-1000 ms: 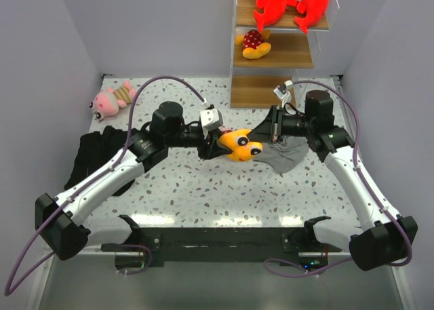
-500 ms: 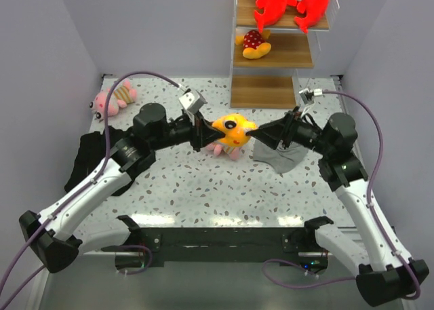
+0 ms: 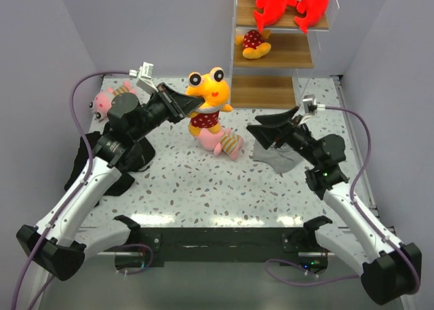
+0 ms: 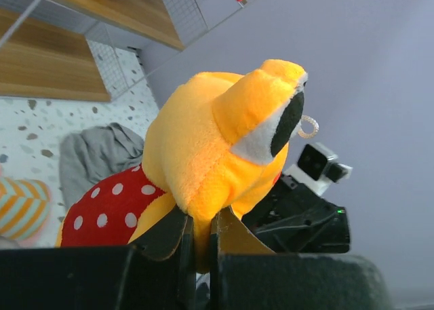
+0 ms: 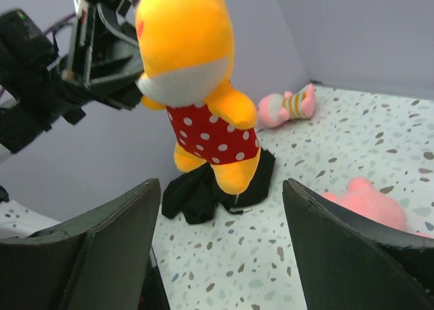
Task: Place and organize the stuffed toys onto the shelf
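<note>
1. The speckled table (image 3: 203, 195) is showing whole only from overhead; each wrist camera is catching just a patch of it.
2. The shelf (image 3: 261, 93) is standing at the far edge, right of centre. The overhead view is showing three wooden boards, while the left wrist view is catching only board corners.
3. The left gripper (image 3: 184, 106) is holding one yellow-orange toy (image 3: 205, 96) in the air, left of the shelf. Overhead, the grip is showing at the side of the plush's head. The left wrist view is showing the fingers (image 4: 166, 232) pinching a fold of its orange plush.
4. The right gripper (image 3: 271, 127) is hovering over the grey cloth (image 3: 278, 157), empty. Its own camera is showing the fingers (image 5: 115, 235) spread wide, framing the hanging toy.
5. The black cloth (image 3: 95, 157) is lying at the left, partly under the left arm.
6. Two red-and-white toys (image 3: 291, 1) are lying on the highest board in view, seen clearly only overhead.
7. The shelved yellow-orange toy (image 3: 254, 44) is lying on the middle board.
8. The near pink toy (image 3: 220, 142) is lying on the table mid-way; the far pink toy (image 3: 108, 100) is lying near the far-left corner. The right wrist view is showing both.
</note>
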Action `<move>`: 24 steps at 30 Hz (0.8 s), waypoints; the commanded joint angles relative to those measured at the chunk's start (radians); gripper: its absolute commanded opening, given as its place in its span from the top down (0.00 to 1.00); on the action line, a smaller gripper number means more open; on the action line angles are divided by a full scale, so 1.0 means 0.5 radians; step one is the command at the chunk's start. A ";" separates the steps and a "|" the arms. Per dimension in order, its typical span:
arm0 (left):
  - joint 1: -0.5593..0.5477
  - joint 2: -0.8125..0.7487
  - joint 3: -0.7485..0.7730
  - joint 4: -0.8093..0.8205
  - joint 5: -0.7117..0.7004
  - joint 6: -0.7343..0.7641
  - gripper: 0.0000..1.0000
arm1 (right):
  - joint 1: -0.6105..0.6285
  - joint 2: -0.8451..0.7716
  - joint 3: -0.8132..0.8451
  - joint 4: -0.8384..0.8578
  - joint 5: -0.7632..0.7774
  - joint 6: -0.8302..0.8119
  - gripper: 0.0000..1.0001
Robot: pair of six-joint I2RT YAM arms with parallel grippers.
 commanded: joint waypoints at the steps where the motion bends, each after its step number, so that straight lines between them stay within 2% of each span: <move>1: 0.021 0.017 -0.002 0.382 0.220 -0.427 1.00 | 0.219 0.240 0.130 0.198 0.139 -0.159 0.26; 3: 0.024 0.008 -0.029 0.443 0.214 -0.455 1.00 | 0.295 0.299 0.103 0.332 0.274 -0.016 0.27; 5: 0.024 -0.050 -0.094 0.477 0.131 -0.495 1.00 | 0.363 0.372 0.088 0.320 0.619 0.284 0.29; 8: 0.031 -0.109 -0.170 0.548 0.054 -0.559 1.00 | 0.503 0.446 -0.059 0.623 1.034 0.643 0.31; 11: 0.030 -0.112 -0.207 0.603 0.054 -0.626 1.00 | 0.626 0.550 -0.084 0.838 1.133 0.752 0.32; 15: 0.031 -0.103 -0.263 0.723 0.078 -0.709 1.00 | 0.740 0.624 0.038 0.827 1.201 0.764 0.32; 24: 0.034 -0.182 -0.370 0.784 -0.035 -0.725 1.00 | 0.952 0.618 -0.084 1.001 1.474 0.826 0.41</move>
